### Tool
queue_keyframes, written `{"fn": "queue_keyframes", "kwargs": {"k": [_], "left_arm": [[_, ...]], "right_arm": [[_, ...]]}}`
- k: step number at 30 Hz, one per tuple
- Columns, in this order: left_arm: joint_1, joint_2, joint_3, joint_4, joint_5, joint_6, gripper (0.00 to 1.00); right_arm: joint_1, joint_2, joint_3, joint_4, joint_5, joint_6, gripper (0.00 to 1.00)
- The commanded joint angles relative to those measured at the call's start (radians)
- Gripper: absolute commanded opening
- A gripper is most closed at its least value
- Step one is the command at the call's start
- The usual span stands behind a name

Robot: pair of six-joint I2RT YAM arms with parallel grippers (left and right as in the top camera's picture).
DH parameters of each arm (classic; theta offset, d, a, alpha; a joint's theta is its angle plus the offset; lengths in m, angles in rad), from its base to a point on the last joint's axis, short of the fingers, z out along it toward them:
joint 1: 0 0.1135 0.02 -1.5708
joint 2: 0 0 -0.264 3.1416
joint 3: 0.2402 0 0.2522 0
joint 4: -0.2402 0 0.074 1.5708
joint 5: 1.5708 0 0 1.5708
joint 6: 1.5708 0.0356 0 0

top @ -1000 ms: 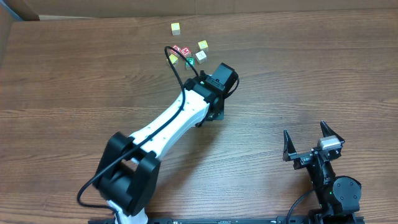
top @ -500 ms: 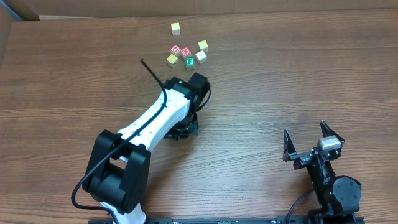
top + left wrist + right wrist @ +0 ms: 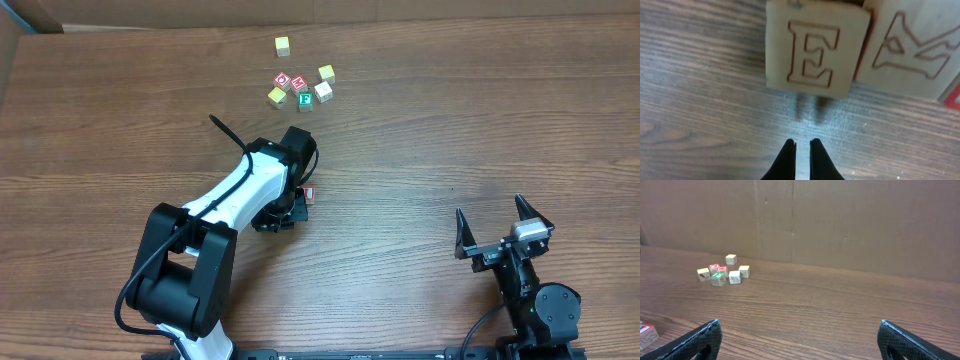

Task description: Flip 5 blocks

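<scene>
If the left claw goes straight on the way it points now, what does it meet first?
Probably the pale block with the red-outlined E, straight ahead of the shut left claw. Bare table lies between them, though depth is unclear.

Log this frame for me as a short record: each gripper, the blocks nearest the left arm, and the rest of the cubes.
left gripper: shut, holding nothing, low over the table
nearest block: red-outlined E block, on the table just ahead of the fingertips, not touched
beside it: second lettered block, close on its right in the left wrist view
right gripper: open wide, empty, at the near right of the table
other cubes: cluster of small cubes at the far side, green E block among them
</scene>
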Motion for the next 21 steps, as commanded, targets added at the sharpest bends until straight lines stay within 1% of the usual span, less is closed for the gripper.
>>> {"fn": "queue_keyframes", "kwargs": {"k": [1,21], "left_arm": [[0.001,-0.016,-0.009,0.011,-0.045,0.017,0.05],[0.005,-0.016,-0.009,0.099,-0.074,0.049,0.04]], "right_arm": [[-0.005,-0.007,-0.010,0.004,-0.001,0.000,1.00],[-0.005,-0.007,-0.010,0.004,-0.002,0.000,1.00]]}}
